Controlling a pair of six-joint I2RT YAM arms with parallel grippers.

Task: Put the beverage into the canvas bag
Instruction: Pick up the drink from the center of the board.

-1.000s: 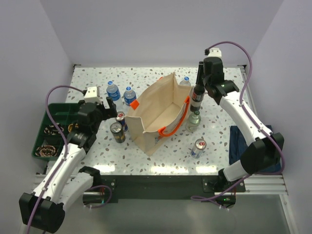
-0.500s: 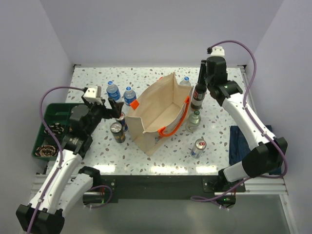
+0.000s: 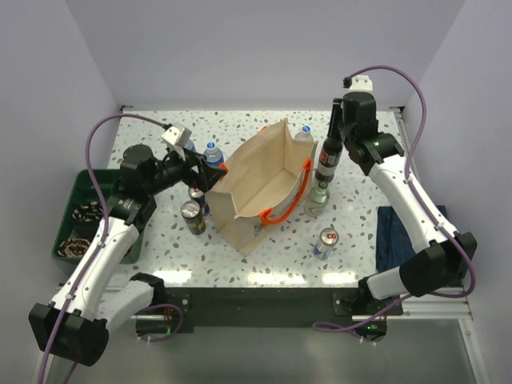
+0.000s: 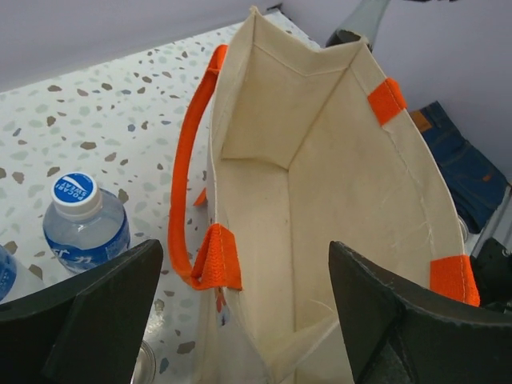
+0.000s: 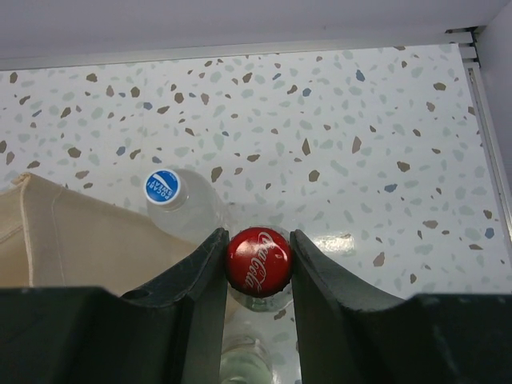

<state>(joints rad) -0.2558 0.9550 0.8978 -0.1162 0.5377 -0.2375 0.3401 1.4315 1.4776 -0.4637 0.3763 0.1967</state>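
Arms, top view, 12 o'clock = far edge of table.

Left arm: rises from its base at 7 o'clock, elbow bent, forearm running toward 2 o'clock, wrist roughly level. Left gripper (image 3: 205, 172) sits at the 9 o'clock rim of the canvas bag (image 3: 260, 188). Its fingers (image 4: 104, 312) are spread wide with nothing pinched between them. The left wrist view looks down into the open bag mouth.

Right arm: base at 5 o'clock, elbow out toward 3 o'clock, forearm stretched long toward 11 o'clock, wrist tilted slightly down from level. Right gripper (image 3: 330, 142) is pinched on the neck of the cola bottle (image 3: 326, 166), just under the red cap, fingers pressed against both sides. The bottle hangs upright at the bag's 2 o'clock, outside the bag and close to its orange handle. Cannot tell whether its base clears the table.

Canvas bag: one, table centre, standing upright, mouth open.

Counts:
- cola bottle: 1, in the right gripper.
- blue-capped water bottles (image 3: 212, 154): 3. One at the bag's 10 o'clock, one at its 1 o'clock behind the far corner, one mostly hidden by the left wrist.
- clear bottle (image 3: 318, 198): 1, at the bag's 3 o'clock, directly below the cola bottle.
- cans (image 3: 192, 214): 3. Two just beside each other at the bag's 8 o'clock, one at 4 o'clock.
- green tray (image 3: 70, 210): 1, table's 9 o'clock edge.
- blue cloth (image 3: 390, 236): 1, table's 4 o'clock edge.
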